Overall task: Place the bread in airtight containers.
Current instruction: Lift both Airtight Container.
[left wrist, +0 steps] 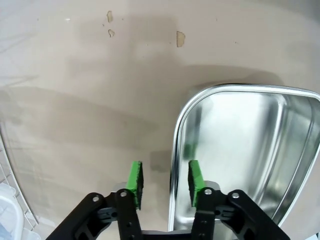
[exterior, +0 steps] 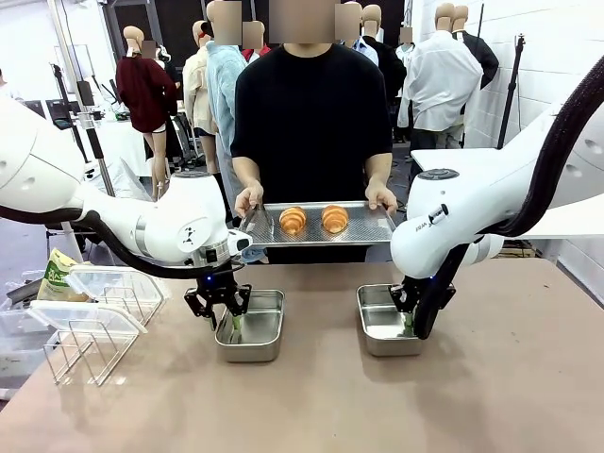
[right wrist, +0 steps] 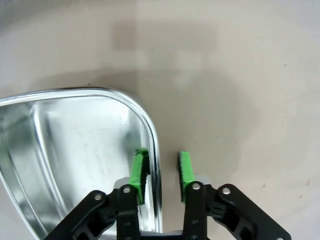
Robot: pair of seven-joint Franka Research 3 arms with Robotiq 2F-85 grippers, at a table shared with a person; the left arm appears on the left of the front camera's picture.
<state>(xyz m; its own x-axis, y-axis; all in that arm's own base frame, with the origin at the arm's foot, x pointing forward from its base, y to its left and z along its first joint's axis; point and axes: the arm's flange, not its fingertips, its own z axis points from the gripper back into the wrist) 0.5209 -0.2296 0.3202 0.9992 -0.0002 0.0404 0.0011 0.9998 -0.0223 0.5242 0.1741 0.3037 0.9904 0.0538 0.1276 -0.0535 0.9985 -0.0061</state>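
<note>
**Rolls on the tray, my tools at the pan walls**

The bread is not on the worktop: two golden-brown rolls, one (exterior: pixel 293 220) just beside the other (exterior: pixel 334 218), lie side by side on a flat steel tray (exterior: pixel 377 229). A person at the far side holds the tray above the worktop's far edge, with one hand (exterior: pixel 249 200) at one end and the other hand (exterior: pixel 381 196) at the opposite end.

The two airtight containers sit without lids on the worktop (exterior: pixel 491 377) in front of me, well apart from each other and nearer to me than the tray. Both hold nothing.

My left tool (left wrist: pixel 163 171) is down at the left pan (left wrist: pixel 240 150). It straddles the pan's side wall, one green pad inside the pan and the other outside over the bare worktop. The jaws stand fairly narrow, but I see a gap between the outer pad and the rim, so the wall is not clamped.

My right tool (right wrist: pixel 161 162) does the same at the right pan (right wrist: pixel 75 145). Its inner pad is close against the wall and its outer pad stands a little off the rim. It is narrowed too, with nothing gripped.

Off to my left, a wire rack (exterior: pixel 90 351) carries two clear lids (exterior: pixel 106 279), and a green-and-yellow printed bag (exterior: pixel 58 274) lies behind it.
</note>
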